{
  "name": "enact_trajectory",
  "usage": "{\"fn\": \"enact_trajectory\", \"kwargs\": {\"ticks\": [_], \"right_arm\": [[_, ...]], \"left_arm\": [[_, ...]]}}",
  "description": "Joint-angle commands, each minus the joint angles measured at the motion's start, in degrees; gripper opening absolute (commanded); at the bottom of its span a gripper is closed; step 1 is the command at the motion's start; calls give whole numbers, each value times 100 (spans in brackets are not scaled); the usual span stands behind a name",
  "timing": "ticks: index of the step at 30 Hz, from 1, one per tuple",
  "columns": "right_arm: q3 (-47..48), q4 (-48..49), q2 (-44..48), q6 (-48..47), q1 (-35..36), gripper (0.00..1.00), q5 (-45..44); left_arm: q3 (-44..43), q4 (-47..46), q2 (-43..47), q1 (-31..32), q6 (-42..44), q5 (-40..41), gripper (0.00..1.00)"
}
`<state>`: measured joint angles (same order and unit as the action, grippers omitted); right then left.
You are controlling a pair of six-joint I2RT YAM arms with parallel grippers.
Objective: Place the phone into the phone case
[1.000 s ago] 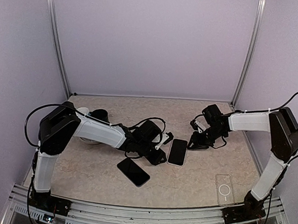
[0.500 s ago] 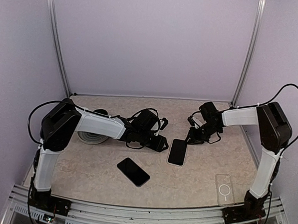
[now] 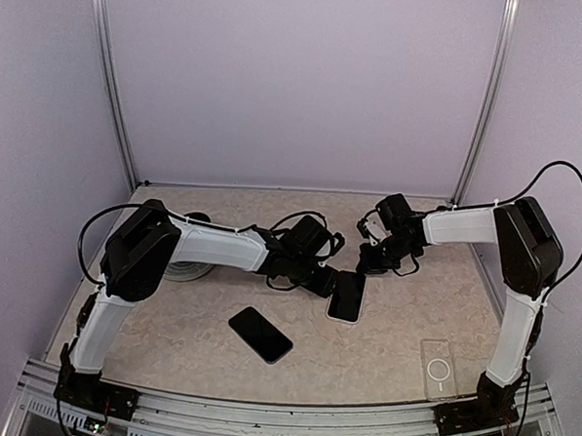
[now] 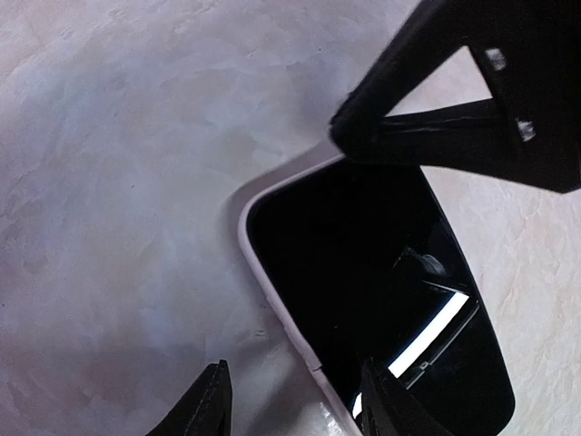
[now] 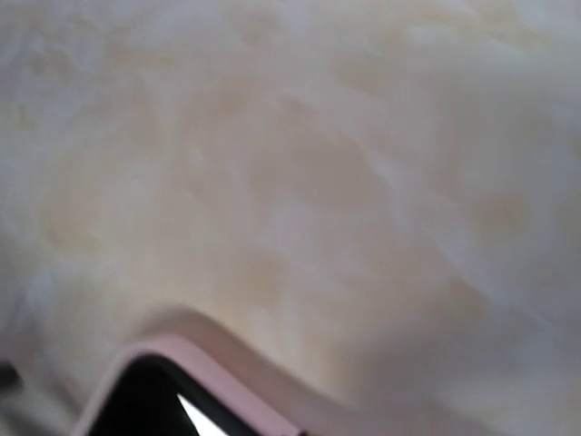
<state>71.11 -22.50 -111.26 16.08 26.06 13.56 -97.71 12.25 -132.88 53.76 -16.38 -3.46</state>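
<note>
Where your two arms meet at mid-table, the phone [image 3: 345, 297] lies flat, screen up, a pale rim showing around the dark glass. Your left gripper [image 3: 329, 282] is low over the table [image 3: 196, 360] at the phone's left long side. In the left wrist view its fingers [image 4: 211, 404] stand moderately apart. One is over bare table and the other over the screen, so the phone's rim runs between them. You cannot tell from that view whether either finger touches the phone.

Your right gripper [image 3: 365, 265] is closed tight, and its tip sits at the phone's far end; the left wrist view shows it as a black wedge right at that corner. The right wrist view is blurred and shows only a rounded corner of the phone over marbled table.

A spare case [image 3: 438, 369], clear with a ring on its back, lies at the front right, well apart from the phone and near the right arm's base. A black slab [image 3: 260, 335] lies flat on the near side of the left arm, apart from the phone. A grey ring [image 3: 176, 269] sits partly hidden behind that arm.
</note>
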Motion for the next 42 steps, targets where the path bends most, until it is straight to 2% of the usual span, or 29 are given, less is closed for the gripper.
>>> {"fn": "enact_trajectory", "kwargs": {"ticks": [1, 5, 11, 18, 21, 24, 31, 42], "right_arm": [[-452, -767, -651, 14, 337, 0, -630], [-709, -723, -548, 52, 347, 0, -700], [-1082, -556, -438, 83, 331, 0, -514], [-1177, -481, -256, 52, 108, 0, -291], [-1167, -474, -201, 36, 43, 0, -208], [-946, -478, 25, 12, -3, 0, 135], [202, -1111, 496, -128, -92, 0, -149], [348, -995, 869, -75, -9, 0, 129]], "left_arm": [[-397, 307, -194, 267, 552, 549, 49], [-558, 180, -197, 484, 1104, 968, 50], [-733, 386, -523, 679, 1757, 1092, 49], [33, 366, -413, 693, 1729, 835, 45], [31, 450, -495, 733, 1781, 730, 44], [-46, 624, -732, 766, 1815, 547, 43], [244, 499, -699, 768, 1771, 467, 41], [271, 386, -645, 769, 1700, 379, 41]]}}
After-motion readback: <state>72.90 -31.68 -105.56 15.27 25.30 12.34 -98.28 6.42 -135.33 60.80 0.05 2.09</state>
